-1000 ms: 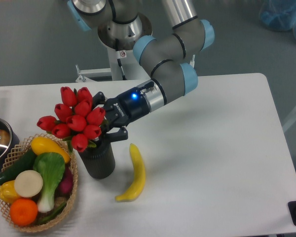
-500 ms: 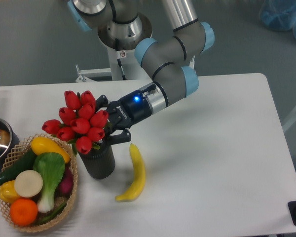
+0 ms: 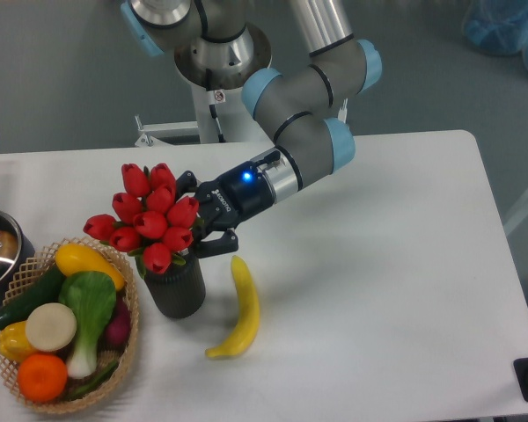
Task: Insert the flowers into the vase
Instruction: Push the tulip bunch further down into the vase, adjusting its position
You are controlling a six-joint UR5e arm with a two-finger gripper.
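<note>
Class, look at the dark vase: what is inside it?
The flowers stand over the vase, their green stems reaching its mouth, with the gripper beside them. The red buds and leaves cover the opening, so how deep the stems go cannot be seen.

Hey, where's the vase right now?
The vase stands left of centre on the table, between the wicker basket and the banana, directly under the flowers.

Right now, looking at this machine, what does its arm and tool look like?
The arm is made of thick silver-grey tubes joined by rounded joints with light blue caps. A small red-and-white sticker sits on its base column. The tool is black with small white lettering, a glowing blue light and two dark fingers.
</note>
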